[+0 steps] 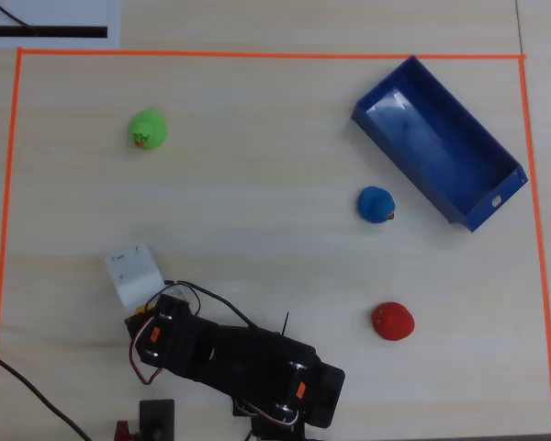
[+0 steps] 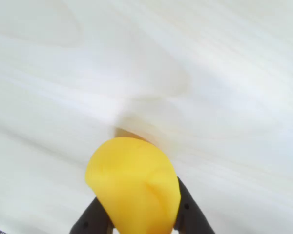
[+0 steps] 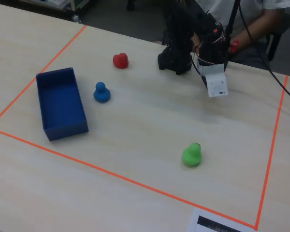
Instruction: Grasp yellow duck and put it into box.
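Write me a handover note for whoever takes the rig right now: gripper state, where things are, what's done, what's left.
Gripper: shut on the yellow duck, seen in the wrist view; the overhead and fixed views hide it.
Box: empty, far corner of the taped area in the overhead view, blue duck just beside it.
Green duck and red duck sit loose on the table.
Done: grasp. Left: carry the duck over and release it in the box.

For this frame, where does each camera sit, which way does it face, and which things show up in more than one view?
Overhead view: above the table, looking straight down; the arm lies at the bottom edge.
Wrist view: on the gripper, facing the tabletop; dark fingers hold the yellow duck.
Fixed view: across the table from the arm, looking obliquely down.
Shared by overhead and fixed: the box, green duck, blue duck, red duck.
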